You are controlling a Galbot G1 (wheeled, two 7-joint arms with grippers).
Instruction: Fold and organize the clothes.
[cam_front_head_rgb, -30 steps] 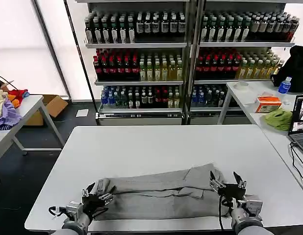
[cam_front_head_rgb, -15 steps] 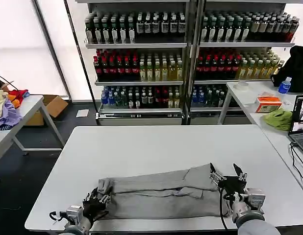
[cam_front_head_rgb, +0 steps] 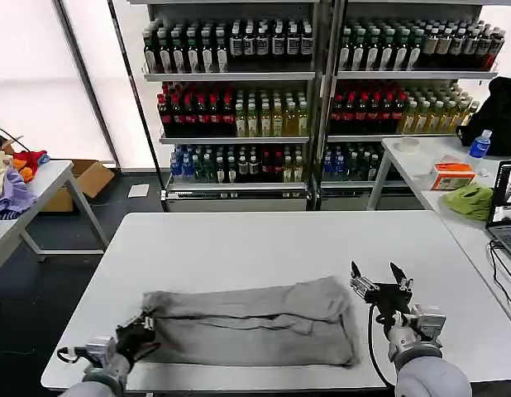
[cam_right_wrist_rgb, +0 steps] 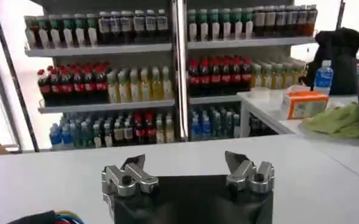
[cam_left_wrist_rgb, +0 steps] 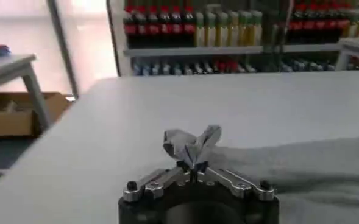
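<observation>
A light grey shirt (cam_front_head_rgb: 255,322) lies folded into a long band across the near part of the white table (cam_front_head_rgb: 280,240). At its left end my left gripper (cam_front_head_rgb: 141,333) is shut on a pinched corner of the cloth (cam_left_wrist_rgb: 191,143), low at the table's near left edge. My right gripper (cam_front_head_rgb: 376,286) stands open just off the shirt's right end, raised above the table, fingers (cam_right_wrist_rgb: 133,165) spread with nothing between them.
Shelves of bottled drinks (cam_front_head_rgb: 313,91) stand behind the table. A side table at right carries a lime-green bundle (cam_front_head_rgb: 470,201), an orange box (cam_front_head_rgb: 451,175) and a laptop (cam_front_head_rgb: 506,207). Coloured fabrics (cam_front_head_rgb: 11,186) lie on a table at left. The table's far half is bare.
My left gripper has pulled the shirt's left end further left and slightly away from the near edge. My right gripper lifted away, open; the shirt now lies flatter.
</observation>
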